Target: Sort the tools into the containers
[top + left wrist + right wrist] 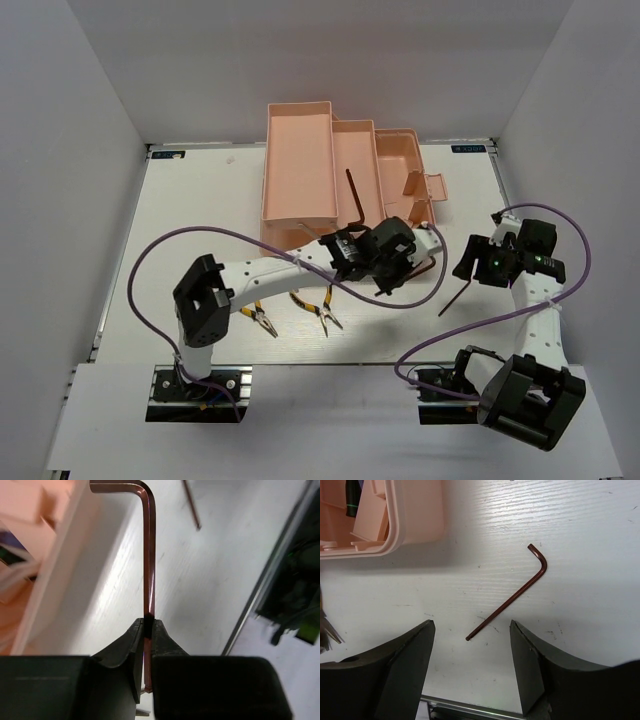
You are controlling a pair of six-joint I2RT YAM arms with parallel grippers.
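Left jaws — pinching hex key (149, 555) between them.

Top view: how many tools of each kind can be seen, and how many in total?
Pliers: 2
Hex keys: 3, the held hex key in the left gripper, the loose hex key on the table and one in the toolbox
Total: 5

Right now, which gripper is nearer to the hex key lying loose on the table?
Right. The right gripper hangs open just above the loose hex key, its long end between the fingers. The left gripper is farther off, beside the toolbox, shut on another hex key.
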